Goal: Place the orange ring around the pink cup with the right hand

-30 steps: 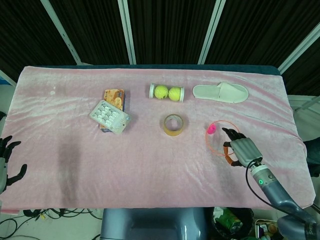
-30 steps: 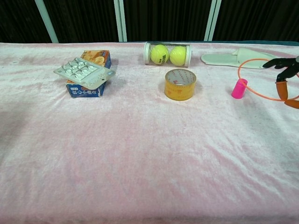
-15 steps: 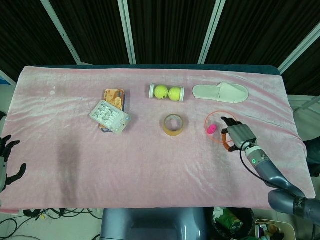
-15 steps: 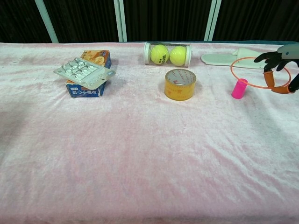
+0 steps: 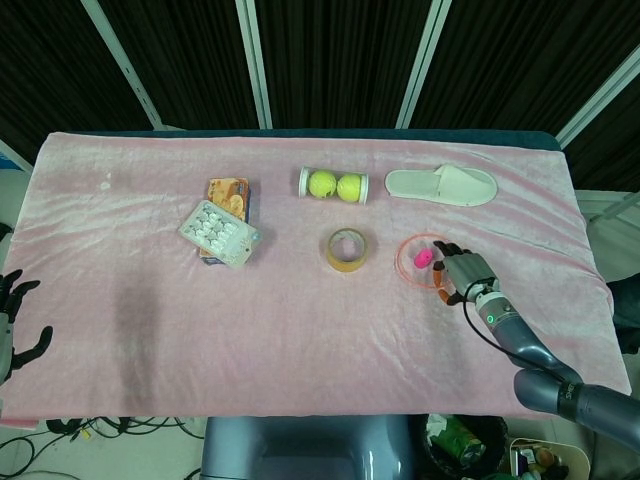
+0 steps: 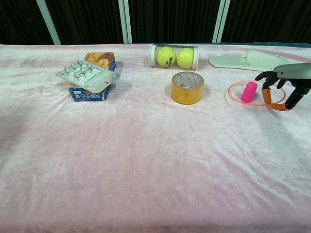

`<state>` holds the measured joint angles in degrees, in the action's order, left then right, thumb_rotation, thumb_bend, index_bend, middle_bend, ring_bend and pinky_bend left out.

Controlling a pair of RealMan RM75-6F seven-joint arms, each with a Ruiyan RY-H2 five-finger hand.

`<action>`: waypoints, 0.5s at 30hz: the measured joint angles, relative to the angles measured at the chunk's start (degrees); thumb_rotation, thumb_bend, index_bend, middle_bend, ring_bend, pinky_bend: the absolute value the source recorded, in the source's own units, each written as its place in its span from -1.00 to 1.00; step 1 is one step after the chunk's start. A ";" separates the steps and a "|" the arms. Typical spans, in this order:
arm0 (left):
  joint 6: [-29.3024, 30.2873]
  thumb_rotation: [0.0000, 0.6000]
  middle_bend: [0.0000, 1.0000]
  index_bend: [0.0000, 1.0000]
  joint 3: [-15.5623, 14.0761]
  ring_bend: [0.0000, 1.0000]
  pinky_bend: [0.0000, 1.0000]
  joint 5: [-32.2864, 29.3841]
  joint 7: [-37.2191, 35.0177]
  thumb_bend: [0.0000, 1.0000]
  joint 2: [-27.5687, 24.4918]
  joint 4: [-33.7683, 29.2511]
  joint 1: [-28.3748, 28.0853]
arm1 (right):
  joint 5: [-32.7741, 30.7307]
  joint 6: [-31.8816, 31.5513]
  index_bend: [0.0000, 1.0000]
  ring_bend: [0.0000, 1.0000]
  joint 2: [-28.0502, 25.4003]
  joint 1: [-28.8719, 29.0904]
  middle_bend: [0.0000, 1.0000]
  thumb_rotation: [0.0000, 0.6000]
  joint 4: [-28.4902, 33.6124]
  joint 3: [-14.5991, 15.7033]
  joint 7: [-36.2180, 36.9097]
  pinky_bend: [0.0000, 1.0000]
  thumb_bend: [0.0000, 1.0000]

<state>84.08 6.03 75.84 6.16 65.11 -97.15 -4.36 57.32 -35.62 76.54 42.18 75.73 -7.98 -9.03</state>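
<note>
Just right of the pink cup, the right hand has carried the orange ring leftward and down; it now encircles the cup, its right edge still pinched, so release remains.

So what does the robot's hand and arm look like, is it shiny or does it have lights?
The right hand has a silver-grey metal back, black fingers and orange fingertip pads. Its wrist shows a small green light, a thin black cable runs beside it, and the forearm is smooth grey. The left hand, at the picture's edge, shows dark fingers on a pale grey body.
</note>
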 measured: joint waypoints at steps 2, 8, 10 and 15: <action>0.00 1.00 -0.87 -0.61 0.00 -1.00 -1.00 0.00 -0.03 -0.32 0.01 0.04 -0.01 | -0.65 0.21 -0.21 -1.00 0.20 0.18 -1.00 1.00 -0.30 0.19 -0.15 -0.68 -0.36; 0.01 1.00 -0.87 -0.61 0.02 -1.00 -1.00 -0.06 -0.13 -0.32 -0.05 0.00 0.01 | -1.57 0.39 -0.23 -1.00 -0.17 0.59 -1.00 1.00 0.43 0.95 -0.97 -0.68 -0.36; 0.04 1.00 -0.87 -0.61 0.00 -1.00 -1.00 -0.03 -0.12 -0.32 -0.05 -0.02 0.02 | -1.68 -0.04 -0.23 -1.00 -0.47 0.59 -1.00 1.00 0.93 1.04 -1.16 -0.68 -0.36; 0.09 1.00 -0.87 -0.61 0.00 -1.00 -1.00 -0.06 -0.13 -0.32 -0.07 -0.05 0.05 | -1.32 -2.10 -0.23 -1.00 -2.25 -0.09 -1.00 1.00 3.54 1.03 -1.10 -0.68 -0.36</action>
<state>84.17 6.03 75.78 6.02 65.04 -97.20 -4.31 55.99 -37.72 74.29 42.09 79.27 -6.95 -10.13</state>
